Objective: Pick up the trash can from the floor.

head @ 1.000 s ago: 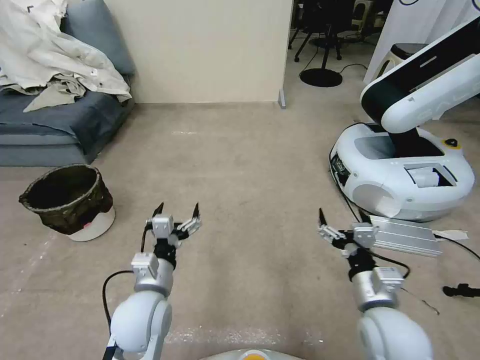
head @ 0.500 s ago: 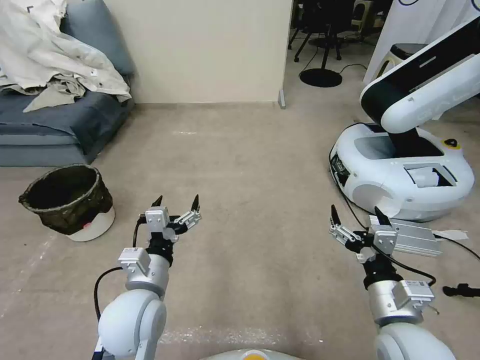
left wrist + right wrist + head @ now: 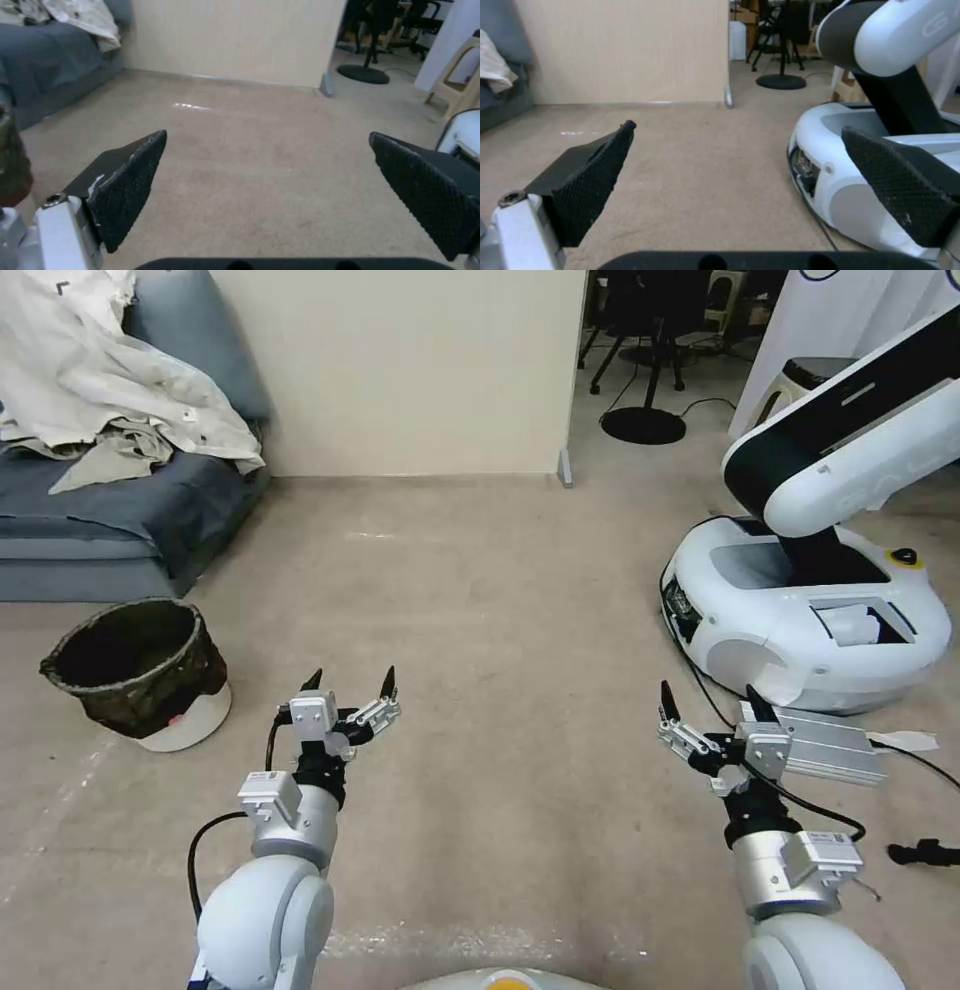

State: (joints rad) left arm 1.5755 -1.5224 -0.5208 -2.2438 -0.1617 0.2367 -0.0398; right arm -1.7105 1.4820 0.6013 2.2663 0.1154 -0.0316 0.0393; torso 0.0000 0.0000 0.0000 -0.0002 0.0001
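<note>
Trash can (image 3: 137, 678): upright on the floor (image 3: 500, 600), off to my left and slightly ahead of my left gripper, well apart from it.
Left gripper (image 3: 349, 681): mine, jaws wide, empty, pointing straight ahead, not at the can; the nearer arm.
Right gripper (image 3: 704, 698): mine, jaws wide, empty, far from the can.
Hard to see: the can in my left wrist view, a dark blur at the edge.

We can't really read any text here. The other robot's white arm (image 3: 910, 33) has pale raised lettering that starts with something like a "G", but it's cut off at the edge, so we can't make out the word.
</note>
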